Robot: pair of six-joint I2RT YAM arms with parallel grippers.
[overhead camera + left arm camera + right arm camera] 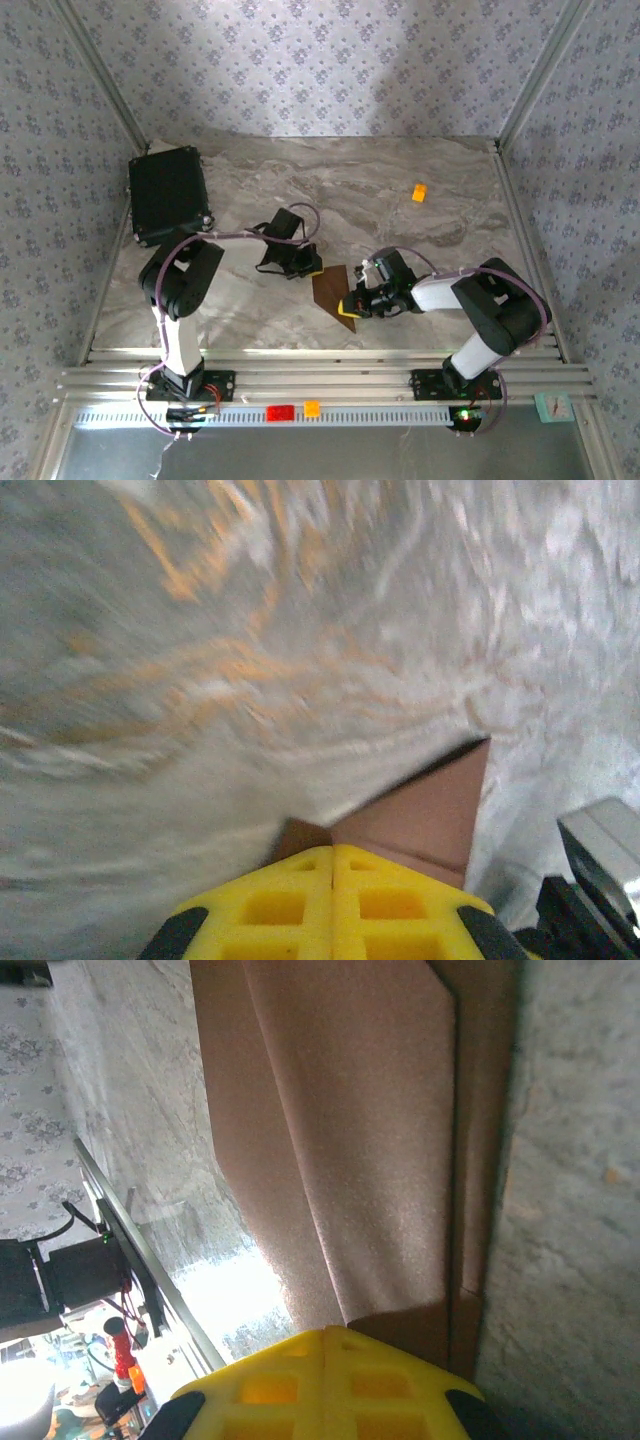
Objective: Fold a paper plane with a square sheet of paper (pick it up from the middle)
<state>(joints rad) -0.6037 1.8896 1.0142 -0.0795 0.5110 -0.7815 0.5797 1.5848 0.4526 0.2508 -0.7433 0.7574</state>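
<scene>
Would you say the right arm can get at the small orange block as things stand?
Probably not freely: nothing stands between it and the orange block, but the right gripper is shut on the brown paper, which the left gripper also pinches.
</scene>
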